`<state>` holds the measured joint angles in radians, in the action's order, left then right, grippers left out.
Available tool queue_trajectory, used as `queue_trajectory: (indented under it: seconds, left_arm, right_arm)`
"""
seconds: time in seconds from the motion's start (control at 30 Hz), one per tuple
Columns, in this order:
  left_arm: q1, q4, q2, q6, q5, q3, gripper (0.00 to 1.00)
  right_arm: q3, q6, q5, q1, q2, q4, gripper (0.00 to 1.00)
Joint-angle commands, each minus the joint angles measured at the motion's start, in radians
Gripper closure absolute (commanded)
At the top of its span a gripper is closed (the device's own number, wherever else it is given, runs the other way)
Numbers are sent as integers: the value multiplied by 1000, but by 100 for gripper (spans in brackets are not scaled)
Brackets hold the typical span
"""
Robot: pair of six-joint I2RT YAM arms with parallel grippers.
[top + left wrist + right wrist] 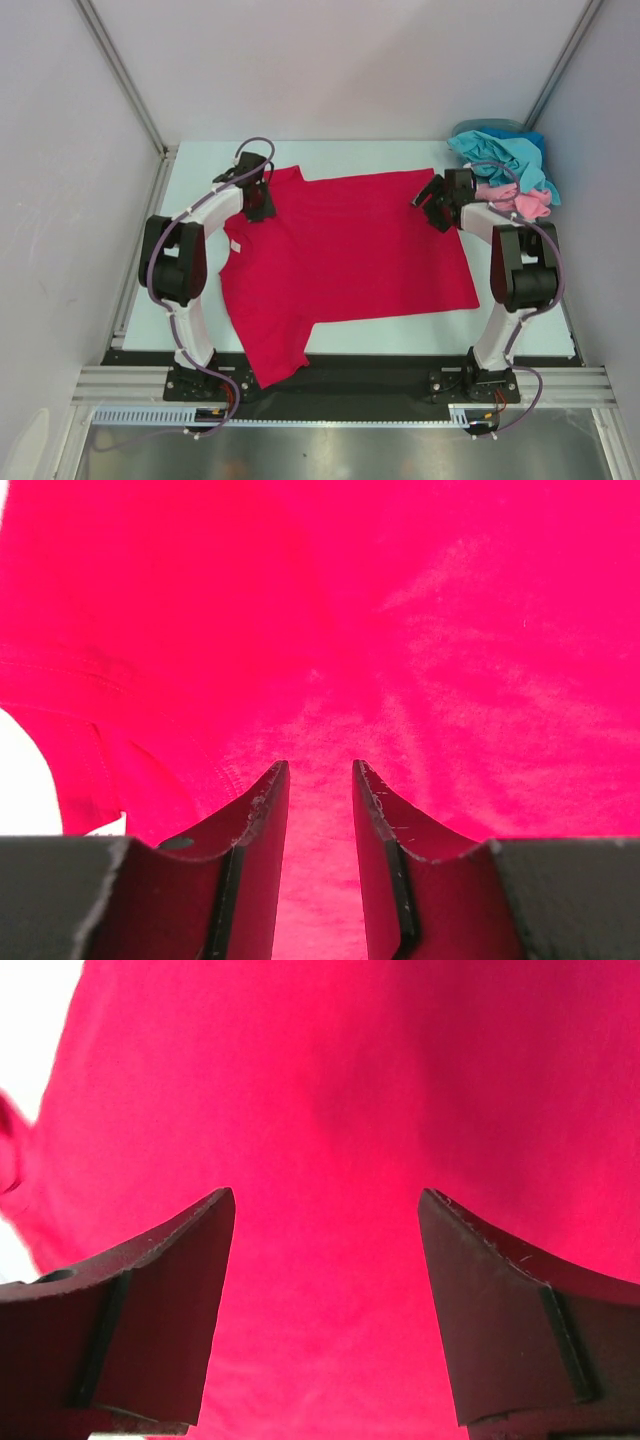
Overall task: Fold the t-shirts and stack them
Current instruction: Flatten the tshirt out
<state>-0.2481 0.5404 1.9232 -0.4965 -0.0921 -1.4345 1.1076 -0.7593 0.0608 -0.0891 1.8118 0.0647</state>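
A crimson red t-shirt [350, 255] lies spread flat on the pale table [400, 158], one sleeve hanging over the near edge. My left gripper [258, 207] hovers low over its far left part. In the left wrist view this gripper [320, 766] is open by a narrow gap, with mostly red cloth [440, 630] showing beyond the fingers. My right gripper [431, 204] sits above the shirt's far right corner. Its jaws [327, 1196] stand wide open over smooth red fabric [330, 1080], holding nothing. A teal-blue t-shirt [503, 152] and a light pink one [522, 200] lie bunched at the back right.
The rim of a blue-grey basket [487, 127] shows behind the teal cloth at the back right corner. Grey walls with metal posts close in the table on three sides. A black rail [350, 372] carries both arm bases along the near edge.
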Motion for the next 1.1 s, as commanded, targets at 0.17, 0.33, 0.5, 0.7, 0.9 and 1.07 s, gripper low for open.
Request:
queue_trajectory:
  seconds: [0.17,0.33,0.5,0.7,0.9,1.07]
  left_arm:
    - [9,7,17,15,18,-64,63]
    - [12,13,37,13,5,-52,63]
    - [12,18,63,1,2,-43,63]
    - [15,29,105,10,29,-72,63]
    - [21,43,135,13,38,-95,64]
    - [23,44,163,21,34,-106,63]
  right_arm:
    - [264,109,-39,3,176,181,21]
    - [291,112,-36,5,234,199,21]
    - [305,112,-15,5,265,205,21]
    - [343,121,16,5,284,242,21]
    - [350,130,33,11,274,257,21]
    - [345,129,42,12,271,245,21]
